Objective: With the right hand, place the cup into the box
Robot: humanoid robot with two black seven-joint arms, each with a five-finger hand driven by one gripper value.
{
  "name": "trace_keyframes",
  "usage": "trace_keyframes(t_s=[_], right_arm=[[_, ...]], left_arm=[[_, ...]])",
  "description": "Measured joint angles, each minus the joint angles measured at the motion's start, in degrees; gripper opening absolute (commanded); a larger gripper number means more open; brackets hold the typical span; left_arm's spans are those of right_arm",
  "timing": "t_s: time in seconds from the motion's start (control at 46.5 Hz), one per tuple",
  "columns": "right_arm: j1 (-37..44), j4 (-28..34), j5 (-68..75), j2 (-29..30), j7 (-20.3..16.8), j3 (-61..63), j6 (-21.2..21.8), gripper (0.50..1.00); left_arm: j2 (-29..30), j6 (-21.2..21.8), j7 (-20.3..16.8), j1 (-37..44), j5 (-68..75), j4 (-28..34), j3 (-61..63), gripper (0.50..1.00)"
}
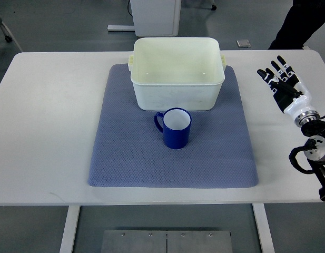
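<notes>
— Cup (176, 128) first: where do you have it?

— You can see it upright on the blue-grey mat (125, 158), roughly at the mat's middle, its white inside facing up and its handle turned toward the picture's left. It stands just in front of the box (177, 87), on the robot's side of it, very close to the near wall; you cannot tell from this angle whether the two touch.

— And the box itself?

— You have it sitting on the far part of the same mat, a pale, open tub with small lugs on its short sides. Nothing shows inside it. The mat lies flat on the white table (46, 121).

— What is your right hand doing?

— Your right hand (281, 83) is over the table's right edge, well apart from the cup and off the mat. Its dark fingers (274, 68) are spread and pointing away from the robot, holding nothing. The wrist and forearm run back toward the picture's lower right.

— Anything else you should note?

— A dark sleeve or leg of a person (302, 23) shows at the top right, beyond the table.
</notes>
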Motion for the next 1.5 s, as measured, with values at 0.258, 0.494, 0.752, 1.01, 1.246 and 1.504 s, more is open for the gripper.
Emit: trace_keyframes(t_s=[0.258, 0.494, 0.752, 1.01, 1.246, 1.504], right_arm=[[0.0, 0.03, 0.0, -0.03, 0.07, -0.03, 0.0, 1.0], [0.15, -0.06, 0.0, -0.01, 0.1, 0.05, 0.16, 1.0], [0.15, -0.16, 0.0, -0.42, 0.07, 0.05, 0.41, 1.0], [-0.14, -0.16, 0.0, -0.07, 0.2, 0.07, 0.52, 1.0], [0.22, -0.16, 0.0, -0.43, -0.37, -0.1, 0.37, 1.0], [0.21, -0.03, 0.0, -1.29, 0.09, -0.39, 1.47, 1.0]], left_arm=[[0.0, -0.12, -0.02, 0.07, 0.21, -1.0, 0.11, 1.0], [0.0, 0.02, -0.02, -0.07, -0.03, -1.12, -0.05, 1.0], [0.0, 0.05, -0.02, 0.25, -0.04, -1.05, -0.14, 1.0], [0.0, 0.05, -0.02, 0.25, -0.04, -1.05, -0.14, 1.0], [0.0, 0.05, -0.02, 0.25, -0.01, -1.05, -0.14, 1.0], [0.0, 0.05, -0.02, 0.25, -0.01, -1.05, -0.14, 1.0]])
